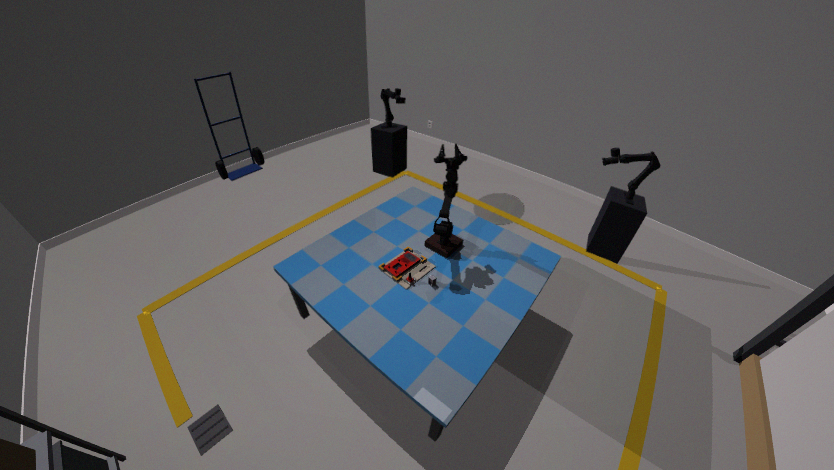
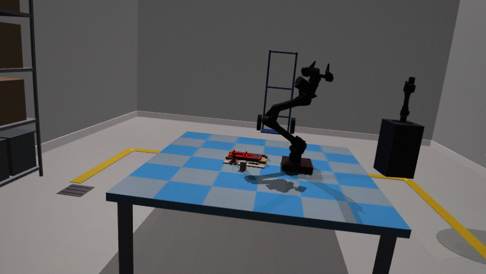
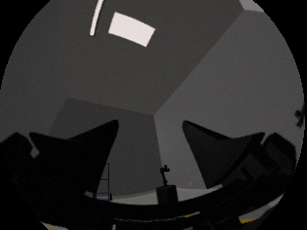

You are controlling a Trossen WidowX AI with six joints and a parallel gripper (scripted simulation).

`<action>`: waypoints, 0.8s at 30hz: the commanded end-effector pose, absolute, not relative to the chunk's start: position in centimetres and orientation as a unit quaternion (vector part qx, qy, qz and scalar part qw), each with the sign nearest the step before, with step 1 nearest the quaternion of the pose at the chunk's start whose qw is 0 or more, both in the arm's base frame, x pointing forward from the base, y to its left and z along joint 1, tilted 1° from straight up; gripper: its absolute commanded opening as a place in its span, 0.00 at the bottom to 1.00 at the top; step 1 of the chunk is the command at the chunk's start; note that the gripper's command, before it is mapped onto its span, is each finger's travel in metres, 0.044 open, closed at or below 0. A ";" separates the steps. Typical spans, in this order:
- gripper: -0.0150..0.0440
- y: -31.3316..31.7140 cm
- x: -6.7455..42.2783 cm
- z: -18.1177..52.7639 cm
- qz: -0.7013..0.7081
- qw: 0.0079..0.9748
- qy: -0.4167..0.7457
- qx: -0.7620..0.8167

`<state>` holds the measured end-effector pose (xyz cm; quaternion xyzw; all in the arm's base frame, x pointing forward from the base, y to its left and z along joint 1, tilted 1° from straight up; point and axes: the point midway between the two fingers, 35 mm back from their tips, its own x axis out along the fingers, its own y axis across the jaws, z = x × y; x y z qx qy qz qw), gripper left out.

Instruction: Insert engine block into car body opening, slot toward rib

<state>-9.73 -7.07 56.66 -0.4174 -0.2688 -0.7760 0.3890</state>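
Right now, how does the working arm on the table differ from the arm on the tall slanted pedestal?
The working arm stands on the checkered table; the other arm sits on a dark pedestal on the floor, outside the yellow floor line.
The working arm rises steeply, its open, empty gripper pointing up; the other arm bends sideways, its tip pointing toward the table.
Both are dark jointed arms.

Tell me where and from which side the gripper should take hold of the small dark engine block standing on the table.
Probably from straight above, closing on two opposite upright sides. The engine block stands alone on the table, just in front of the car body, so its top is free. The gripper is open, raised high and pointing upward. Finer shape is too small to read.
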 end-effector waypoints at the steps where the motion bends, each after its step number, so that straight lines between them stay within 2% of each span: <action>1: 0.98 -7.1 -9.7 56.7 -0.776 0.389 -0.269 -0.417; 2: 1.00 -7.1 -9.8 56.6 -0.776 0.390 -0.270 -0.415; 14: 1.00 -13.1 -13.0 55.0 -0.768 0.478 -0.329 -0.271; 24: 1.00 -19.6 -12.9 52.6 -0.745 0.553 -0.347 -0.137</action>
